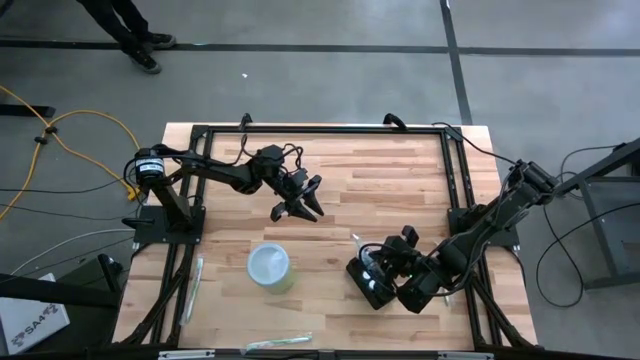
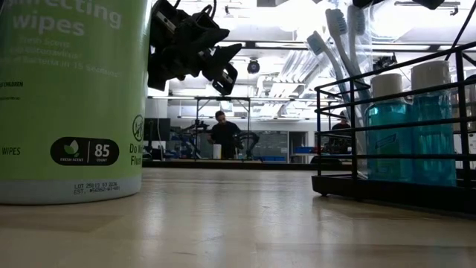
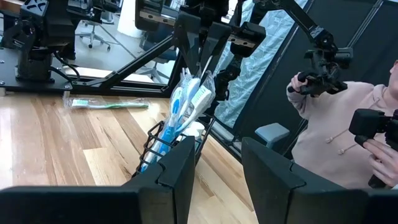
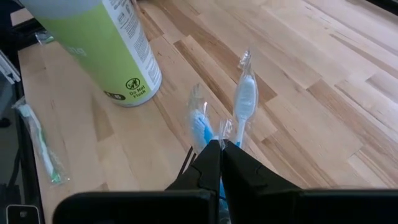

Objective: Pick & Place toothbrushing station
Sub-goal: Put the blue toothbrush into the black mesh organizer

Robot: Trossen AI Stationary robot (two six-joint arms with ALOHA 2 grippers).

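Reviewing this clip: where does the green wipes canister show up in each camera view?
High view: wipes canister, lower centre, pale lid up.
Low view: fills the left edge.
Left wrist view: not in it.
Right wrist view: upper left.
Shared landmark: the toothbrushing station, with wrapped toothbrushes rising from it.

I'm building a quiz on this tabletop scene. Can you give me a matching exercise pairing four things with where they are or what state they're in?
Things:
1. wipes canister
2. left pincer
3. right pincer
4. wrapped green toothbrush

Places or states:
A. shut, right at the black toothbrushing station with its toothbrushes
B. lying flat near the table's left edge
C. open, empty, raised above mid-table
D. standing upright between the two arms

Pairs: 1-D, 2-C, 3-A, 4-B
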